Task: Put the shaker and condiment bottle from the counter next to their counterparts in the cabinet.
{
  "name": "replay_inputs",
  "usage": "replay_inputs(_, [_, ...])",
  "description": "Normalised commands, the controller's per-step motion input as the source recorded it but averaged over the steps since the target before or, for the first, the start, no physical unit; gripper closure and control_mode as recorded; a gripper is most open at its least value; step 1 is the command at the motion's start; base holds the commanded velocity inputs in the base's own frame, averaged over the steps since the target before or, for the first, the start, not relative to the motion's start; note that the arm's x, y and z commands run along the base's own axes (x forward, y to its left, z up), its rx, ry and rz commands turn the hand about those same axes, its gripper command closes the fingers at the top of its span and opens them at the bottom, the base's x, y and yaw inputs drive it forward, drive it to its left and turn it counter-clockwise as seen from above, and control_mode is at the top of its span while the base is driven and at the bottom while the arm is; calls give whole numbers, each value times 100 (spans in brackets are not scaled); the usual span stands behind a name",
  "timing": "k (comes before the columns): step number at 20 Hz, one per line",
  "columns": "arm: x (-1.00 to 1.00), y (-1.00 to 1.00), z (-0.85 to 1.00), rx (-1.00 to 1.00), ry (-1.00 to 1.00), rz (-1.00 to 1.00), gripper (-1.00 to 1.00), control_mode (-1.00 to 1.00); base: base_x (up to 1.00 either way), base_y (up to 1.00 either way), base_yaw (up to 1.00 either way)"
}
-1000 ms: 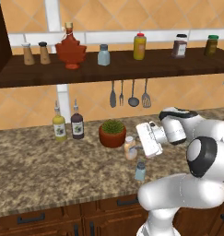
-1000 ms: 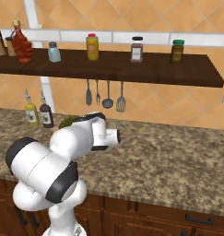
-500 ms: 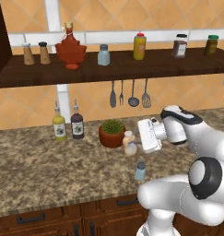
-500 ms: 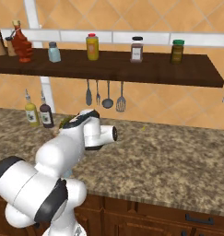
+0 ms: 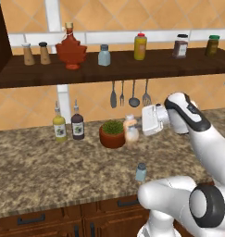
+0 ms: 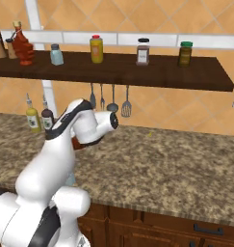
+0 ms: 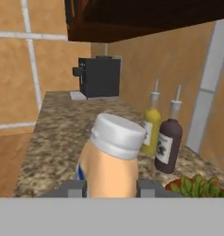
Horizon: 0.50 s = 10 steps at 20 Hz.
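Note:
My gripper (image 5: 136, 130) is shut on the peach-tan condiment bottle (image 5: 130, 129), holding it in the air above the counter, just right of a potted plant. In the hand view the bottle (image 7: 110, 156) with its pale cap stands tilted between the fingertips (image 7: 74, 188) of my gripper (image 7: 112, 188). The small blue-grey shaker (image 5: 141, 171) stands on the counter near its front edge, below the hand. On the dark cabinet shelf (image 5: 132, 69) stand the lookalike shaker (image 5: 104, 55) and the red maple-leaf bottle (image 5: 71, 48), also seen in the right base view as the shaker (image 6: 56, 54) and the red bottle (image 6: 22, 44).
A potted plant (image 5: 112, 134) and two thin-necked bottles (image 5: 59, 127) (image 5: 77, 125) stand at the back of the counter. Utensils (image 5: 130, 92) hang under the shelf. A yellow bottle (image 5: 140, 46), two jars (image 5: 181, 45) and brown shakers (image 5: 28, 54) share the shelf. A black coffee machine (image 7: 99, 76) sits far off.
The hand has risen with the condiment bottle, lifting it higher above the counter. The blue-grey shaker on the counter has stayed put.

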Motion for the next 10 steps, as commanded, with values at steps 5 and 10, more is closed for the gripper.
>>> replay_inputs(5, [-24,0,67,1,12,-10,100,-100,0,0,0])
replay_inputs(10, [-49,5,56,1,1,-7,100,-100,0,0,0])
